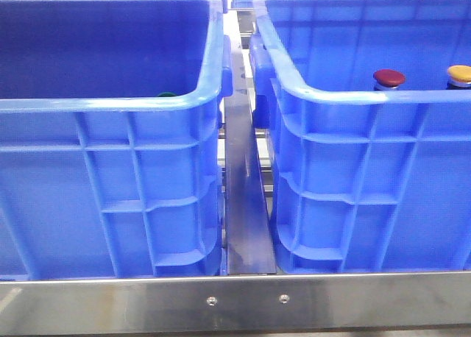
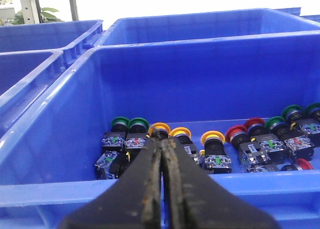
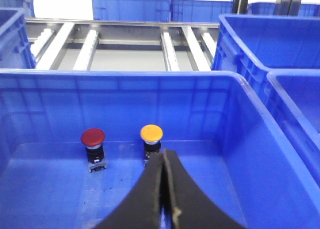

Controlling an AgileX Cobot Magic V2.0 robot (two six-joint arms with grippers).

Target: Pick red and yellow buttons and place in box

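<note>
Two bins side by side on the rack: left bin (image 1: 110, 168), right bin (image 1: 368, 175), a metal rail (image 1: 246, 204) between them and a metal crossbar (image 1: 235, 302) in front. In the right bin, two buttons upright and apart near the far wall: red button (image 3: 93, 138) to the left, yellow button (image 3: 151, 134) to the right. In the left bin, a row of many buttons (image 2: 210, 151) lying on the floor along the far wall.

No readable text, labels, brands or numbers anywhere on the bins, buttons or frame.
</note>
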